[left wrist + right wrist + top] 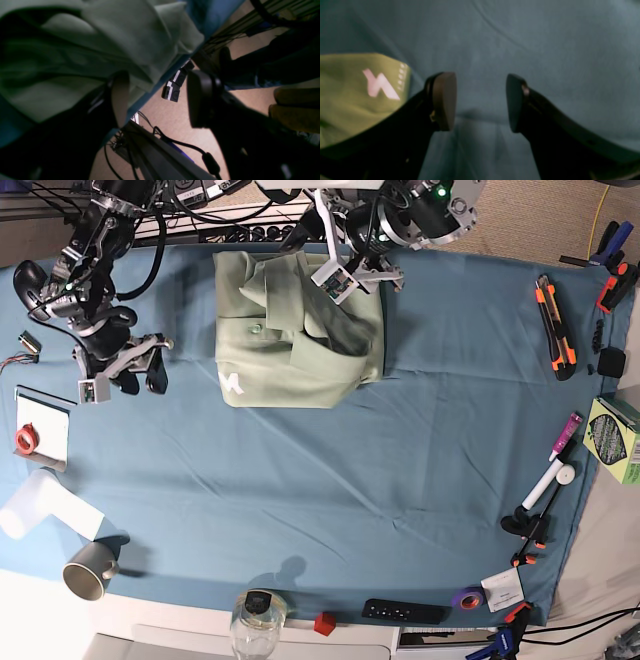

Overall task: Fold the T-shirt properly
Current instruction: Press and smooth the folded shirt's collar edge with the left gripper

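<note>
Lying at the bench's far edge, the T-shirt (295,345) is folded into a compact, rumpled block; only tidying seems left. Left gripper (360,277) and right gripper (125,370) both hang released, empty.

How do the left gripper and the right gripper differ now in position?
The left gripper hangs over the folded T-shirt at the table's far edge; the right gripper is beside the shirt, over the bare blue cloth. Both stand open and hold nothing.
</note>
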`<state>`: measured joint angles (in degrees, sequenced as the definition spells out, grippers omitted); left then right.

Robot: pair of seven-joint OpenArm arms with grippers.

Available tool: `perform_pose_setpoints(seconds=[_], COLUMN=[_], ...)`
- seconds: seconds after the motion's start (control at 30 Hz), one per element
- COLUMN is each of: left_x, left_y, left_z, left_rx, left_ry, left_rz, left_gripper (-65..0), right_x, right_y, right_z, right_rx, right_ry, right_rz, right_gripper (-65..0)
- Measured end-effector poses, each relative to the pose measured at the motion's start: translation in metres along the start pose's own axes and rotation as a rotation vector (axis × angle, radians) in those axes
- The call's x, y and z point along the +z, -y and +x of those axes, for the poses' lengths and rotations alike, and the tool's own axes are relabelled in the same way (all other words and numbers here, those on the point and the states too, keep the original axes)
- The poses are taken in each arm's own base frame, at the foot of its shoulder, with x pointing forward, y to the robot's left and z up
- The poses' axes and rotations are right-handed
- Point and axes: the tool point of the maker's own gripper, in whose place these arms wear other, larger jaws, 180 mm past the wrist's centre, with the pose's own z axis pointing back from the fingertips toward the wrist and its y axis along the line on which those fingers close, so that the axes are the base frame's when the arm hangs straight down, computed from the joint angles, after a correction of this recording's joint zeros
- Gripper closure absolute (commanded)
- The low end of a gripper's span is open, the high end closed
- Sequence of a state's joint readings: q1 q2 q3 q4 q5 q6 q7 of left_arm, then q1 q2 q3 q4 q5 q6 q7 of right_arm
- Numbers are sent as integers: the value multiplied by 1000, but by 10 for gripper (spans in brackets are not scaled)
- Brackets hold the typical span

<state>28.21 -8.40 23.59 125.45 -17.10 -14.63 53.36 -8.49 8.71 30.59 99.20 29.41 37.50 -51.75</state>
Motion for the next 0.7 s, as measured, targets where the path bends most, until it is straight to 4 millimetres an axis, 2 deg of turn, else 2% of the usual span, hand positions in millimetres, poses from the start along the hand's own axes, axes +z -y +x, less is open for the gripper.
perform_pose_setpoints(seconds=[0.13,0.33,0.7], left_x=[-8,-17,-43], left_y=[-2,0,1], left_z=[-18,-21,-12], left_rx=[25,58,89], left_ry=[-56,-46,-19], left_rz=[-6,-26,-81], left_gripper=[-353,-353,-342], right_x=[-2,-2,-2], right_y=[0,0,0], right_z=[8,8,8], right_rx=[1,0,1], right_ry=[20,19,19], right_rz=[3,3,3], right_gripper=[-316,-316,-316])
